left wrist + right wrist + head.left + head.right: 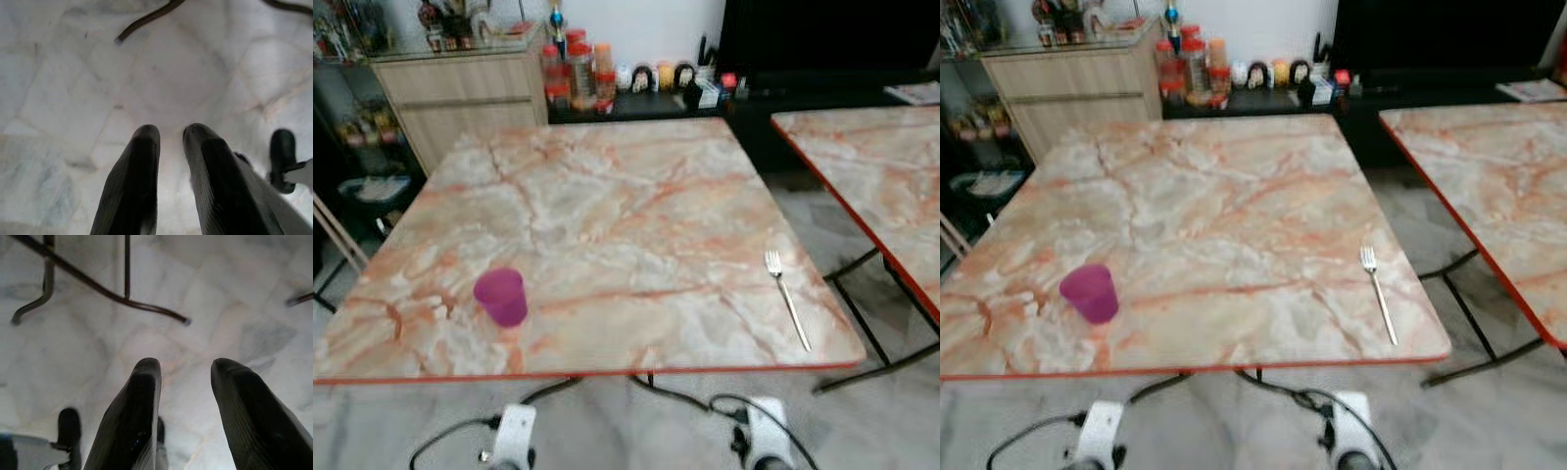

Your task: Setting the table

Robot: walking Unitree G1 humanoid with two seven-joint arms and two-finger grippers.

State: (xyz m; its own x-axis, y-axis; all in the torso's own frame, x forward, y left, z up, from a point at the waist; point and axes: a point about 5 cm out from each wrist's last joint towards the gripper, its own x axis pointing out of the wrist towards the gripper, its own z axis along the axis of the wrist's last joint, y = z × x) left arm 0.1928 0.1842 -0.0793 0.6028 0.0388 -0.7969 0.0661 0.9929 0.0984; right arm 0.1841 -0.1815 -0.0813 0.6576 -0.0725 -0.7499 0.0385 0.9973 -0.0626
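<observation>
Standing at the marbled bench [607, 206], I see a purple cup [500, 296] upright near its front left corner and a fork [787, 299] lying well apart by the front right edge. My left claw [171, 134] hangs over the floor [73, 98] slightly parted, my right claw [186, 367] released wider, both empty.

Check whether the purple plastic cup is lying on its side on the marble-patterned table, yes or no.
No, the purple plastic cup stands upright near the front left edge of the marble-patterned table.
</observation>
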